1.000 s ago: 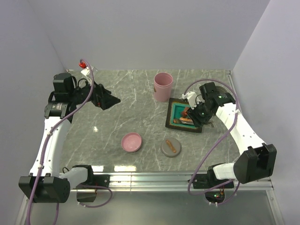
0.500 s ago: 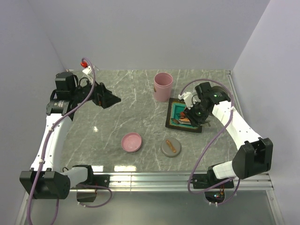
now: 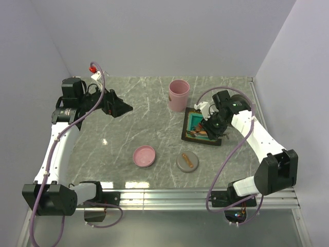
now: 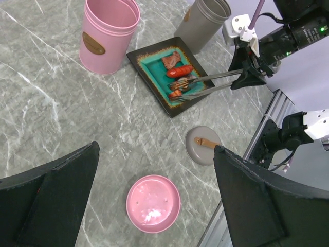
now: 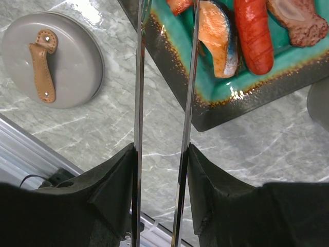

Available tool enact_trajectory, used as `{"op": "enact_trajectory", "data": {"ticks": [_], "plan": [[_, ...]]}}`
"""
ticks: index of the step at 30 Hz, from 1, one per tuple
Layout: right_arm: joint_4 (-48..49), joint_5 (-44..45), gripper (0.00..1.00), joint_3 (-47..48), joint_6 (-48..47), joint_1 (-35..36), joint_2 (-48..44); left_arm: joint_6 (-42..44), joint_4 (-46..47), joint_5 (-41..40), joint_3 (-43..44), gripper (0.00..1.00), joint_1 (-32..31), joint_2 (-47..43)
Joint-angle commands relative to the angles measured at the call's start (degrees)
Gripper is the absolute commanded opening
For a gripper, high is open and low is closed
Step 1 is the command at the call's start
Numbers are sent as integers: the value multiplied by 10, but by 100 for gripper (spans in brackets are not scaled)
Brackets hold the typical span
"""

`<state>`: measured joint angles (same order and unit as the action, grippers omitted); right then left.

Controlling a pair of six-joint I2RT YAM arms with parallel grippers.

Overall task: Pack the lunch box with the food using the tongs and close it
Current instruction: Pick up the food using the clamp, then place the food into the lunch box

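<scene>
Right gripper [image 5: 160, 170] edges closer over tray [image 5: 205, 116], half-closed, clamping tongs [image 5: 139, 92]; tips ahead of fingers reach food [image 5: 218, 38]. Pickup looks near. Left gripper [image 4: 154, 154] wide open, empty.

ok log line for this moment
right end effector: shut on tongs | tongs: tips at food in tray | left end effector: open, far from tray

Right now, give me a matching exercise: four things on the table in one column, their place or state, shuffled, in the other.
1. tongs
2. pink canister
3. grey lid
4. pink dish

A. stands upright, open
B. flat, brown strap on top
C. flat, left of the grey lid in the top view
D. gripped by the right gripper, tips over the tray

Pairs: 1-D, 2-A, 3-B, 4-C
</scene>
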<state>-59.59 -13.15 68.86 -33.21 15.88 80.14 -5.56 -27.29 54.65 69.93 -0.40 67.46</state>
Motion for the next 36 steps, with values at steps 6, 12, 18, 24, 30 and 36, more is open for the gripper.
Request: {"op": "enact_trajectory", "data": {"ticks": [6,12,18,24,30,36], "plan": [[9,8,47,7,5,13,11,-2,14,11,25,99,2,-2],[8,5,42,21,15,13,3,0,9,3,28,99,1,1],[-8,-16,40,65,39,12,-20,-5,9,-21,27,99,2,1],[-27,-48,39,134,67,2,-53,0,6,-55,29,99,2,0],[-42,-39,39,194,72,-40,-84,-1,5,-50,37,99,2,8],[-60,-27,39,256,47,-173,-84,-8,15,-47,36,99,1,9]]}}
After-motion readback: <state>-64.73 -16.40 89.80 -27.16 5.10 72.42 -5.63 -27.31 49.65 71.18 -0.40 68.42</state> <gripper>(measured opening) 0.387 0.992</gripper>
